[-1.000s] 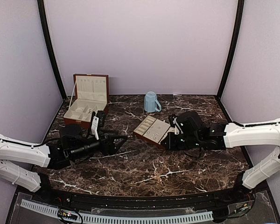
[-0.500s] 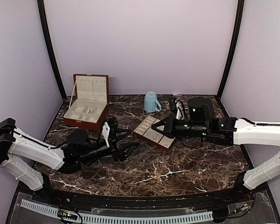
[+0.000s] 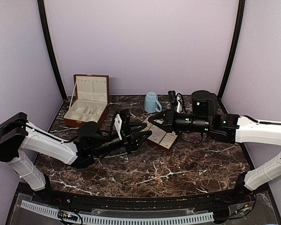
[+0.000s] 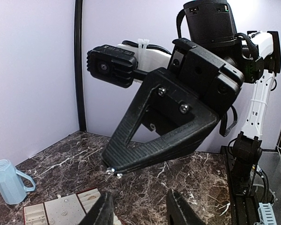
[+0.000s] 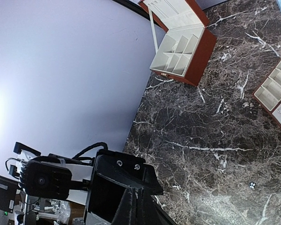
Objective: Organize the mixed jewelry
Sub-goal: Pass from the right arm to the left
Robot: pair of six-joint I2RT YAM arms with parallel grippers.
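My right gripper (image 3: 151, 120) hangs above the tray's (image 3: 167, 138) left end, shut on a tiny silvery glinting jewelry piece (image 4: 113, 172) that shows at its tip in the left wrist view. Just below and to its left, my left gripper (image 3: 144, 137) points at it, open, with nothing between its fingers (image 4: 103, 212). More small specks of jewelry (image 4: 63, 212) lie on the cream-lined tray (image 4: 35, 214). Another speck of jewelry (image 5: 252, 185) lies on the marble. In its own view my right gripper (image 5: 139, 206) shows its fingers pressed together; the piece is hidden there.
An open reddish-brown wooden box (image 3: 88, 102) with cream compartments stands at the back left. A light-blue mug (image 3: 152, 102) sits behind the tray. Purple walls close in the dark marble table (image 3: 187, 164) on three sides.
My left arm has reached right toward the tray and its jaws have narrowed. My right arm has risen off the tray and swung left and back, staying shut.
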